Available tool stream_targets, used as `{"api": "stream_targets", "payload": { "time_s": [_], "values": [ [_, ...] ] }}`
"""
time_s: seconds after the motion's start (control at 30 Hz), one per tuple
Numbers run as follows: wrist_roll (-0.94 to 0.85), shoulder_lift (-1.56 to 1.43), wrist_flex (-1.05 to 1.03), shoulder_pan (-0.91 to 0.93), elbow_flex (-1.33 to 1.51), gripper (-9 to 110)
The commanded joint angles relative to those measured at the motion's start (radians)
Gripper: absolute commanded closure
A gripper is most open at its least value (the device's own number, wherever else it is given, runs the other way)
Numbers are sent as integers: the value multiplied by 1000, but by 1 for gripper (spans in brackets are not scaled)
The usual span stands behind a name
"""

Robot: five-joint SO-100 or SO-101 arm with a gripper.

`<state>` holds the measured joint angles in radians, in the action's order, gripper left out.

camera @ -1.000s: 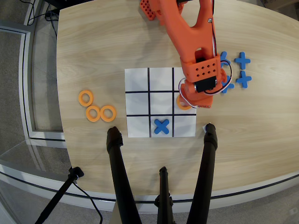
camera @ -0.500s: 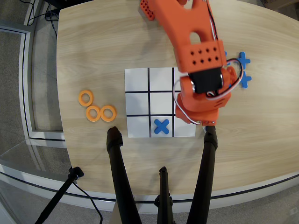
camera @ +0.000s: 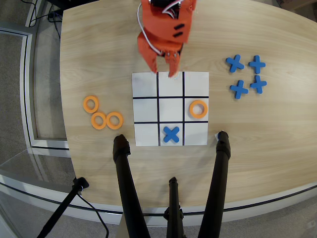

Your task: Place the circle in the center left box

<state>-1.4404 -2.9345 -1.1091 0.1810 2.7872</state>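
An orange circle [camera: 198, 109] lies flat inside the middle-row, right-column cell [camera: 196, 99] of the white 3x3 grid sheet [camera: 145, 85] in the overhead view. My orange gripper [camera: 163, 67] hangs over the sheet's top edge near the top middle cell, well away from the circle. Its two fingers stand apart with nothing between them. Three more orange rings [camera: 99, 113] lie on the wood left of the sheet.
A blue cross [camera: 171, 134] sits in the bottom middle cell. Several blue crosses [camera: 246, 75] lie on the table to the right of the sheet. Black tripod legs [camera: 126, 188] rise from the table's near edge.
The arm has pulled back from the right column to the top of the sheet, uncovering the orange circle left lying in the middle-right cell.
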Motion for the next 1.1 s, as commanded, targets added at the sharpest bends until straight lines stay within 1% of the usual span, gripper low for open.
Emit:
{"api": "stream_targets", "payload": {
  "time_s": [0.0,0.27,0.33,0.4,0.47,0.5,0.57,0.63,0.83,0.9,1.0,1.07],
  "values": [
    [-41,-281,-40,15,222,88],
    [-58,-420,-115,-95,390,89],
    [-58,-422,-121,-118,416,93],
    [-52,-422,-153,-132,416,101],
    [-44,-422,-173,-121,416,102],
    [-44,-422,-184,-86,416,102],
    [-44,-422,-193,32,416,102],
    [-52,-413,-201,198,416,102],
    [-52,-402,-204,833,416,102],
    [-46,-405,-204,1019,416,102],
    [-54,-397,-204,1244,416,102],
    [-72,-402,-204,1342,416,102]
  ]
}}
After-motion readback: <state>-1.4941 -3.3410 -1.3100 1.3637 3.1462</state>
